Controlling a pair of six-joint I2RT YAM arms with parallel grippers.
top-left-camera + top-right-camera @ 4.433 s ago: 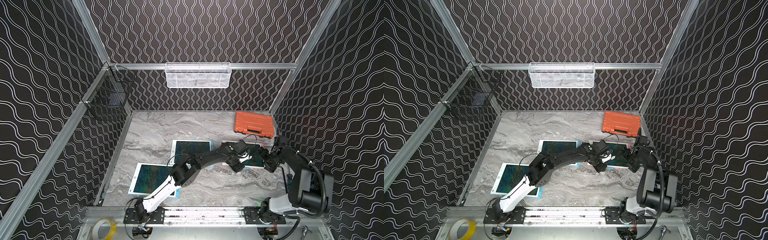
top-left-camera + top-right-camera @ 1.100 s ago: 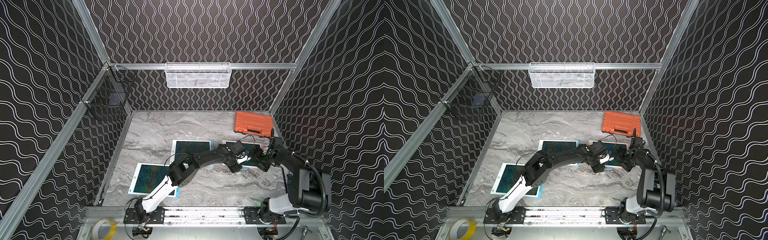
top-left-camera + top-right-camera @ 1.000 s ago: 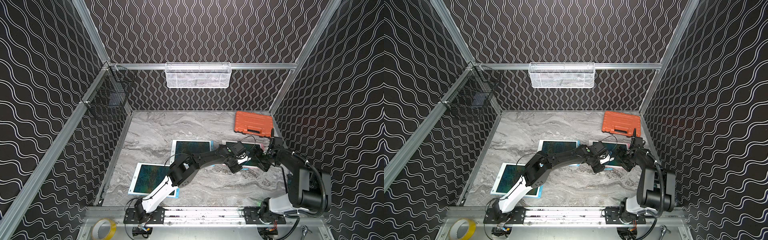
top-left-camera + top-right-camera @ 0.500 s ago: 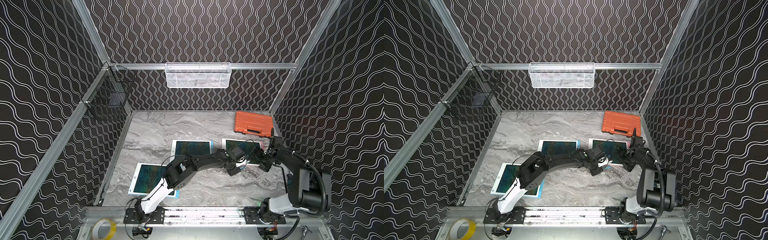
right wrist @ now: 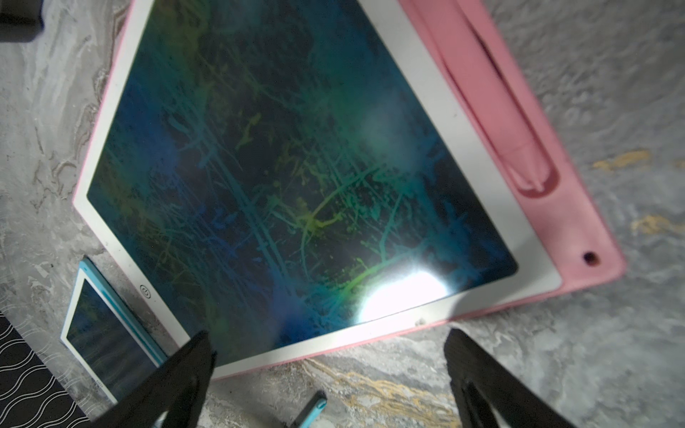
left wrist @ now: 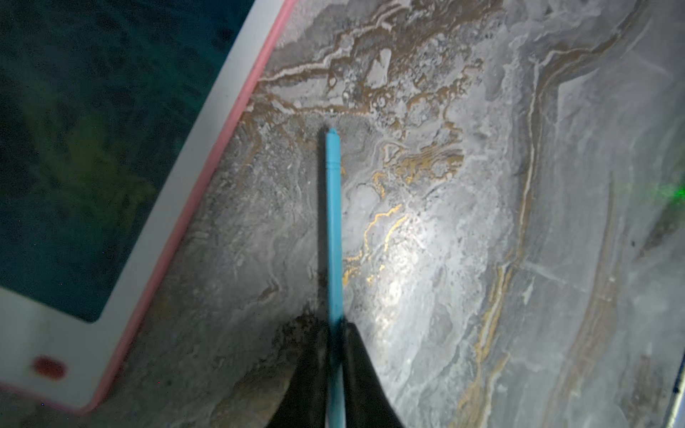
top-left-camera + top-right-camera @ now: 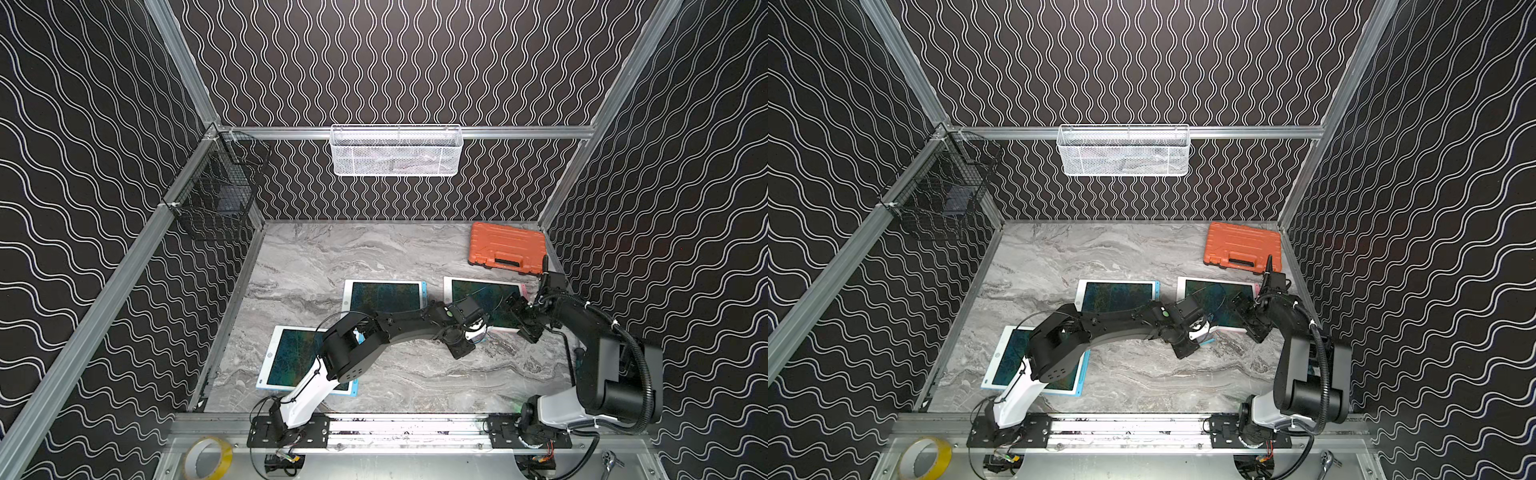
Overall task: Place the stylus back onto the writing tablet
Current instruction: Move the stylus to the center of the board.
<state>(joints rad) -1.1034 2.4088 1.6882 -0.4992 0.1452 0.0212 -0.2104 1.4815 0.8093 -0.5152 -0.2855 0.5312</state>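
The left hand is pinched tight on the blue stylus, gripping it near one end, and the rest of the shaft sticks out past the fingertips. The stylus sits over the marble counter just beside the pink tablet, off its pink rim and not on the screen. Whether its free end touches the counter cannot be told. In both top views the left hand sits at the pink tablet's front corner, on the side facing the blue tablet.

The right hand is spread wide and holds nothing. It hovers over the pink tablet's front edge, one finger on either side of the bright glare on the screen. A pink pen lies in the slot along the pink tablet's side — and the stylus's end peeks in just off that front edge.
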